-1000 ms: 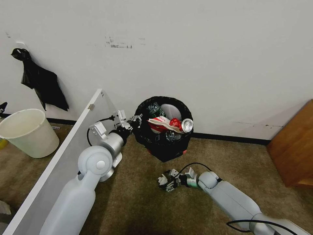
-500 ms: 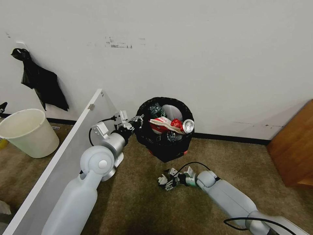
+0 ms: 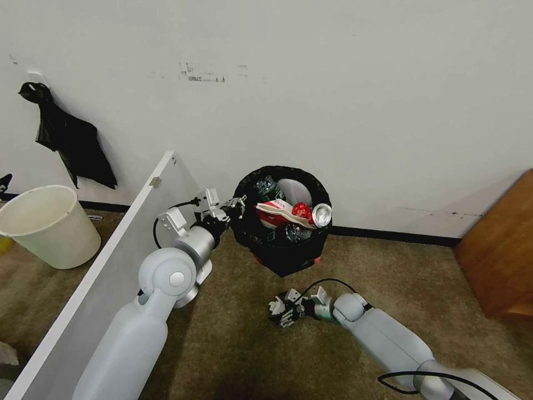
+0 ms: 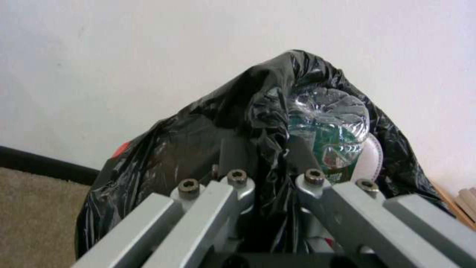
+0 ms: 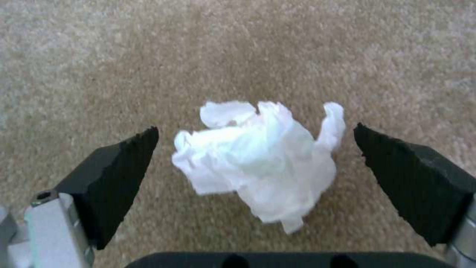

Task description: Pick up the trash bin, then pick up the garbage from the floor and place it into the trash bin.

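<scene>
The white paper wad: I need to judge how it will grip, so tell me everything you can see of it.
The white paper wad is a loosely crumpled ball of thin white tissue-like paper, with soft folds and a few raised flaps. It lies alone on the beige-brown carpet, in front of the trash bin. The right pincer is open around it, one dark pad on each side with gaps showing, so neither pad appears to touch it. It looks light and easily squashed.

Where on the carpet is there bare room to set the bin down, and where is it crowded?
Bare carpet lies between the trash bin and the wooden cabinet, and nearer the camera between the two arms. It is crowded below the bin, where the open right gripper flanks the white paper wad, and at the bin's rim, pinched by the left gripper.
</scene>
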